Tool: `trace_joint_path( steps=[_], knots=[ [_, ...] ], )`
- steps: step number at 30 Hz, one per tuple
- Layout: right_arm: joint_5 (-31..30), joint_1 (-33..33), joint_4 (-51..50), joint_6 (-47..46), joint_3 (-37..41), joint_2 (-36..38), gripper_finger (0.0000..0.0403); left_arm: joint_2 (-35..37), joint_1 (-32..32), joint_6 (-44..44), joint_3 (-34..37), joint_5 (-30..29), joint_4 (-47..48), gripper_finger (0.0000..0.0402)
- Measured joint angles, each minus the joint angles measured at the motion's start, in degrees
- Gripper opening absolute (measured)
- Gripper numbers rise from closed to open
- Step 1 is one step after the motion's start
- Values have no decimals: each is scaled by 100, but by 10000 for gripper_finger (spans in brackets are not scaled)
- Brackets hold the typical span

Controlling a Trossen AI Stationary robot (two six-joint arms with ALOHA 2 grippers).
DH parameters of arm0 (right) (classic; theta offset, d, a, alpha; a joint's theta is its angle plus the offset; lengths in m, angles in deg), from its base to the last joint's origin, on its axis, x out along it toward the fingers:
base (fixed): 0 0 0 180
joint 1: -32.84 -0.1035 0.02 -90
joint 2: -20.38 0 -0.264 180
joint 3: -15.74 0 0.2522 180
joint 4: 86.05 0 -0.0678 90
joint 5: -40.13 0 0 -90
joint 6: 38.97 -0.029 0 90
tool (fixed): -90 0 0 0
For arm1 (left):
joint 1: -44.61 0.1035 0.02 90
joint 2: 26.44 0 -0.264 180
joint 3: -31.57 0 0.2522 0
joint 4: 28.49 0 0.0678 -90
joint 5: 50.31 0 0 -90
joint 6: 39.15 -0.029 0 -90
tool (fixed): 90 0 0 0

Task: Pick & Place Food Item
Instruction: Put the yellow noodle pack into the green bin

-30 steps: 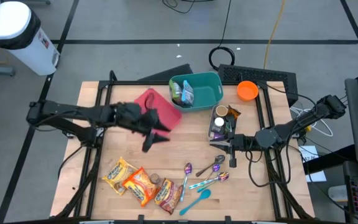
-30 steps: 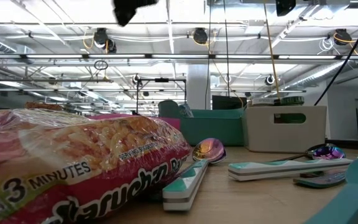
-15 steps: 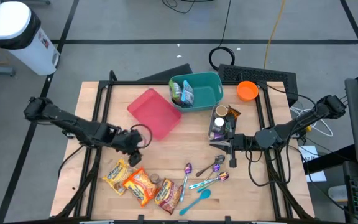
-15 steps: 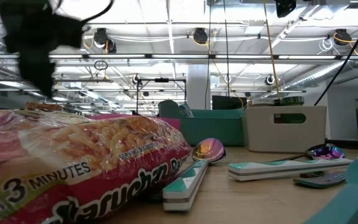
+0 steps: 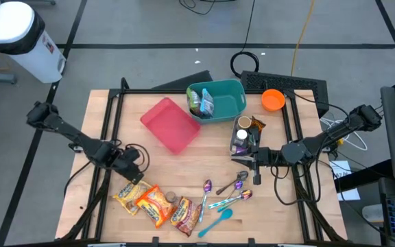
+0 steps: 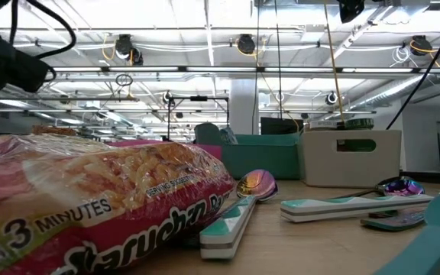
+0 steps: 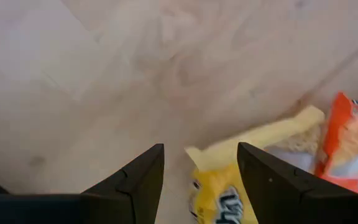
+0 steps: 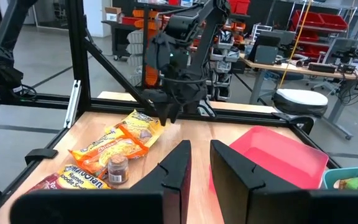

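My left gripper (image 5: 134,175) hangs low over the worktop near its left edge, fingers (image 7: 135,180) parted with bare wood showing between them, nothing in hand. Just past my fingertips lies the yellow noodle packet (image 5: 128,193), its near corner poking toward the gap; I am right above it, and I cannot tell whether I touch it. It sits by the front edge, leftmost in a row of three: the orange packet (image 5: 153,204) touches it, then the dark red packet (image 5: 184,213), with a small brown-lidded jar (image 5: 171,197) tucked between the last two. Toward the back edge, the pink tray (image 5: 171,124) rests flat with nothing in it. Right of it, at the back, the teal bin (image 5: 233,91) holds a few wrapped items. Spoons (image 5: 223,192) lie scattered near the front, right of centre. My right gripper (image 5: 255,167) waits by the white caddy (image 5: 244,134) towards the right edge, fingers (image 8: 173,171) nearly together, holding nothing.
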Motion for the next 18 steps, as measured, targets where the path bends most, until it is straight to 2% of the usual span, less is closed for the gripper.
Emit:
trace_joint_path(
  steps=[9,18],
  knots=[
    [0,1,-5,-21,0,-2,50,-4,-553,647,0,65,-101,212],
    [2,2,-5,-28,0,-2,50,-95,-674,748,-4,-94,-99,199]
  ],
)
